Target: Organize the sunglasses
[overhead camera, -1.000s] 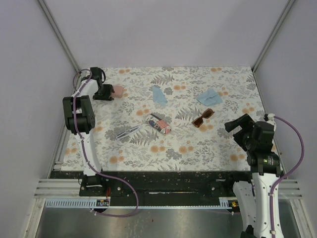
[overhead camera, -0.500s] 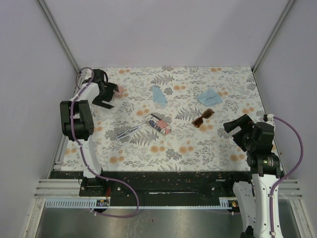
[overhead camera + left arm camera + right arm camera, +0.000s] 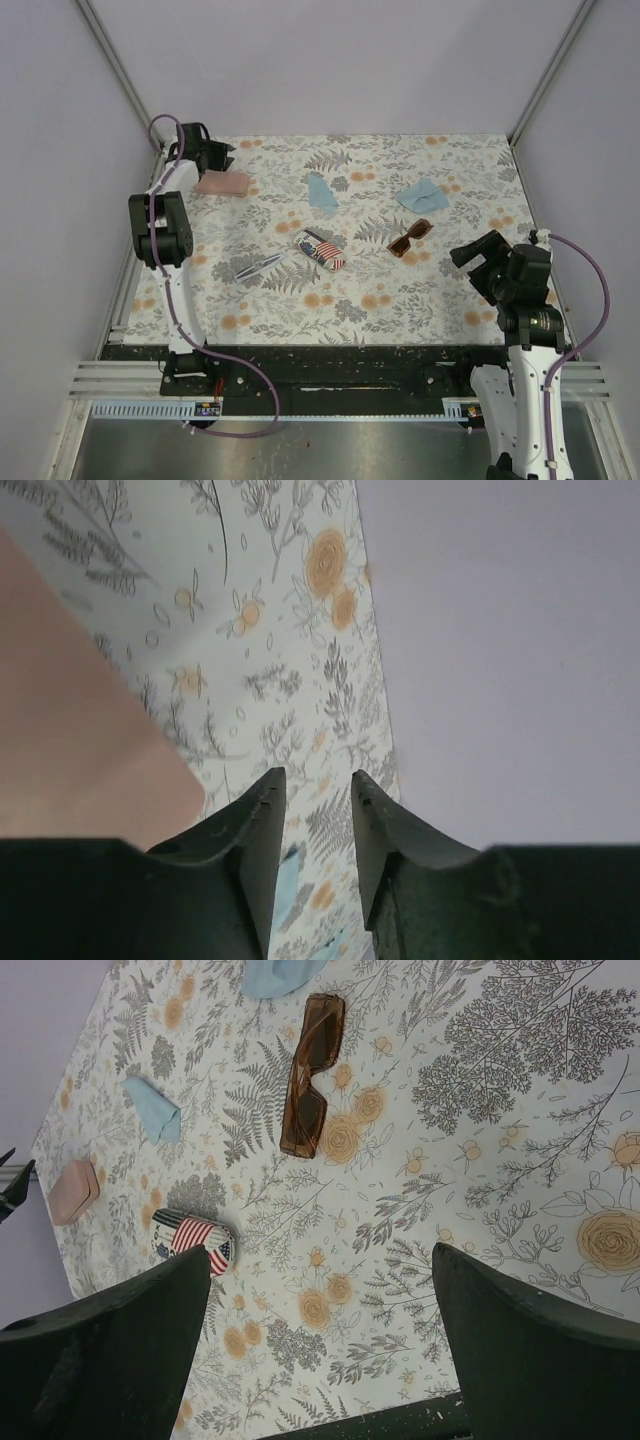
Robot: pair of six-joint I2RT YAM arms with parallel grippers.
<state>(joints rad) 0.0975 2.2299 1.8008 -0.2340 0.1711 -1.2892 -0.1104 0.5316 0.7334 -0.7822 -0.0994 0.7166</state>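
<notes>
The reddish-brown sunglasses lie folded on the floral table, right of centre; they also show in the right wrist view. The slim silvery pair lies left of centre. My right gripper hovers open and empty to the right of the brown pair, its jaws wide apart. My left gripper is at the far left back corner, just behind the pink case. Its jaws stand slightly apart with nothing between them.
The flag-printed case lies at the centre, between the two pairs. Two blue cloths lie further back. The pink case fills the left of the left wrist view. Grey walls stand close on three sides.
My left gripper has lifted away from the pink case and moved back toward the corner. The case now lies flat and uncovered. The right arm has barely moved.
</notes>
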